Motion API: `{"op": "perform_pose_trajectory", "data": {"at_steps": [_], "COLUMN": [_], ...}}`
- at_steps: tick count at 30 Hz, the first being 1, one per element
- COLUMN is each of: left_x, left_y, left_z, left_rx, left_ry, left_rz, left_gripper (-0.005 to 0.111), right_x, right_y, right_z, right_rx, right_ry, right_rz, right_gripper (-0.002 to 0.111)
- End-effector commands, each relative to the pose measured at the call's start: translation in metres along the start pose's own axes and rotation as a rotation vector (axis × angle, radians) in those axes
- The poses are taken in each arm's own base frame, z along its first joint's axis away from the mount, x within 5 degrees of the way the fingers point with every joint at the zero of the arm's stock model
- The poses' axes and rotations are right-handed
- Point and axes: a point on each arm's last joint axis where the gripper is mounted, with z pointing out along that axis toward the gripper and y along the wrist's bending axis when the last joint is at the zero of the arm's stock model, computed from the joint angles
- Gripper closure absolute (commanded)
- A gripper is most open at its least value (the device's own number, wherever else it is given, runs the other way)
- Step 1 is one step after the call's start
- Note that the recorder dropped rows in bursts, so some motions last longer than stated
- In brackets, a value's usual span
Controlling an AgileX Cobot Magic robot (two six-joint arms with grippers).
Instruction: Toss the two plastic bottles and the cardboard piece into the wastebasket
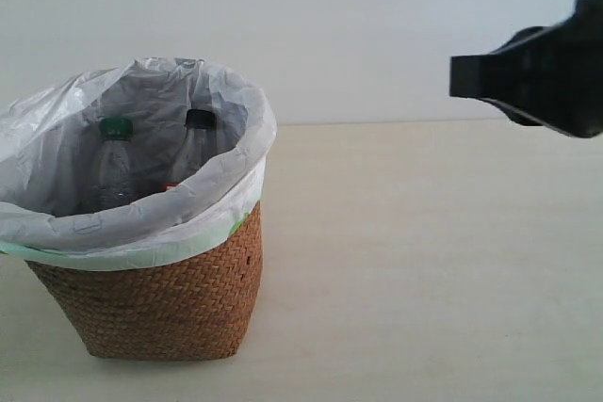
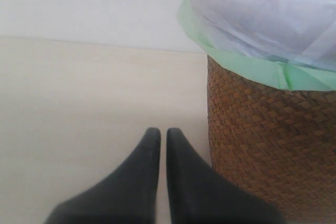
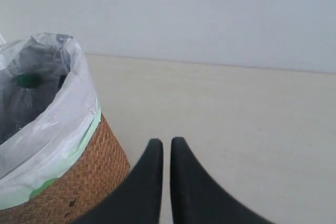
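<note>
My right jaws are closed. Their 2 black fingers (image 3: 151, 182) lie side by side with only a thin slit between them, tapering to rounded tips, and they grip nothing. In the exterior view the end of my right arm (image 1: 537, 68) comes in from the right edge. It is a dark, blurred shape held high above the worktop (image 1: 424, 261), with its blunt end pointing left. My left jaws are closed too, the 2 left fingers (image 2: 137, 182) pressed nearly together along their length, tips level with each other, holding nothing. They are held well above the worktop, pointing toward the far side.
</note>
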Motion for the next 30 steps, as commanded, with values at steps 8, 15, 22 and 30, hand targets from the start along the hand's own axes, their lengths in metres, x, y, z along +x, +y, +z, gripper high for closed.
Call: {"op": "perform_pose_trajectory", "data": {"at_steps": [8, 15, 22, 30], "left_x": [0.001, 0.001, 0.001, 0.001], "left_y": [0.000, 0.000, 0.000, 0.000], "left_z": [0.000, 0.000, 0.000, 0.000], "left_rx": [-0.003, -0.003, -0.003, -0.003], "left_ry": [-0.005, -0.005, -0.005, -0.005], "left_rz": [-0.001, -0.001, -0.001, -0.001], "left_gripper": [0.103, 0.103, 0.103, 0.103], "right_x": [0.034, 0.039, 0.038, 0.093], "right_y": [-0.003, -0.003, -0.004, -0.034], "right_z": [-0.062, -0.072, -0.071, -0.098], "right_rx": [-0.029, -0.036, -0.018, 0.107], "right_ry": [0.018, 0.062, 0.050, -0.272], "right_rz": [0.035, 0.046, -0.094, 0.025], "right_gripper": [0.107, 0.107, 0.107, 0.107]}}
